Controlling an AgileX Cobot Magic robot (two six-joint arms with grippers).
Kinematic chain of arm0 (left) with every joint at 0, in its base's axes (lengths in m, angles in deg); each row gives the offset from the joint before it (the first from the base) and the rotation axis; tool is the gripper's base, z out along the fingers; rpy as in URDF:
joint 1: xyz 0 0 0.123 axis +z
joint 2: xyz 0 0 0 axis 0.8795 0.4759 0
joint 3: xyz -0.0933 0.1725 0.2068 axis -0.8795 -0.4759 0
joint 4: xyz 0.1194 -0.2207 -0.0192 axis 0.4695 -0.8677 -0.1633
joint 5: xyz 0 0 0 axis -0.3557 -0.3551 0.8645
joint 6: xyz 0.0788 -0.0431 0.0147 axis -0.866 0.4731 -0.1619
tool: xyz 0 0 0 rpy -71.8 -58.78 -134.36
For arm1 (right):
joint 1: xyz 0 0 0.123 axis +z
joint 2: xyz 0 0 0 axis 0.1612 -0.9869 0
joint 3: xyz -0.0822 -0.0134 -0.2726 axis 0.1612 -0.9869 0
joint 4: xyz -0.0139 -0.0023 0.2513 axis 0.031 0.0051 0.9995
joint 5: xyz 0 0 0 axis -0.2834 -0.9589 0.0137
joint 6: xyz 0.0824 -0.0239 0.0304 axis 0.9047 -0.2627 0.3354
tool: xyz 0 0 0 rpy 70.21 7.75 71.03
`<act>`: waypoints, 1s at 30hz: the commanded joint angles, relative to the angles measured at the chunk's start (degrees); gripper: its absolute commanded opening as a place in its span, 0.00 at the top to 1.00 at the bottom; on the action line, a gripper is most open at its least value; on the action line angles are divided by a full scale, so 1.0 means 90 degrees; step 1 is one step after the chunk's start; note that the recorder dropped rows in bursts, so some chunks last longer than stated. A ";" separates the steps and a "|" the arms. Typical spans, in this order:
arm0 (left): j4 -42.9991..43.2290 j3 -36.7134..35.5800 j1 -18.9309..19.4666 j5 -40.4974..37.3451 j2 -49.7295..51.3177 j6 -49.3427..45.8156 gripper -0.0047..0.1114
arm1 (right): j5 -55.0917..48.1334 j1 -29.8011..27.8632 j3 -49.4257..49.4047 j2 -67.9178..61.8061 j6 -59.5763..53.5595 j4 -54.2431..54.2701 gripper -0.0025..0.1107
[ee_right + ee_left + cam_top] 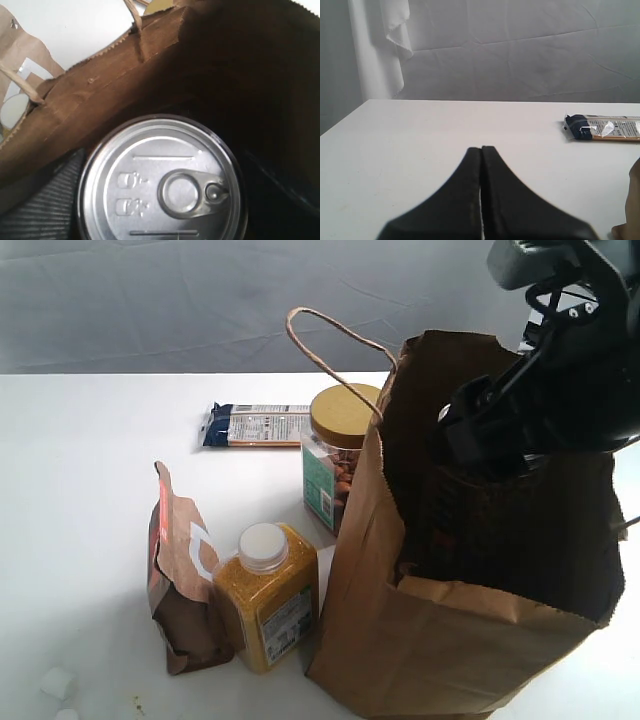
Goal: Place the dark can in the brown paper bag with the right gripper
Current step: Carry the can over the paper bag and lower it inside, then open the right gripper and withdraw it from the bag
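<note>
The tall brown paper bag (450, 640) stands open on the white table at the right, one loop handle (330, 340) sticking up. My right gripper (500, 425) reaches down through the bag's open top, its fingers in view in the bag's mouth. In the right wrist view the dark can (162, 185) shows its silver pull-tab lid between the jaws of the right gripper (160, 200), with a ribbed black finger (45, 205) against its side and the bag's inner wall (115, 80) all around. My left gripper (481, 150) is shut and empty above bare table.
Left of the bag stand a nut jar with a tan lid (340, 455), a yellow bottle (268, 595) and a brown-orange pouch (180, 580). A dark-ended snack packet (255, 425) lies further back. Small white lumps (55, 683) sit at the front left corner.
</note>
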 commanded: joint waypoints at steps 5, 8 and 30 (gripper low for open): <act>0.0016 -0.0023 -0.0035 0.0033 -0.0022 0.0023 0.96 | 0.0393 -0.0003 -0.0006 0.0084 -0.0021 0.0055 0.65; 0.0016 -0.0023 -0.0035 0.0033 -0.0022 0.0023 0.96 | 0.0368 -0.0003 -0.0006 0.0084 -0.0021 0.0055 0.41; 0.0016 -0.0023 -0.0035 0.0033 -0.0022 0.0023 0.96 | 0.0126 -0.0003 -0.0006 0.0886 0.0269 0.0242 0.88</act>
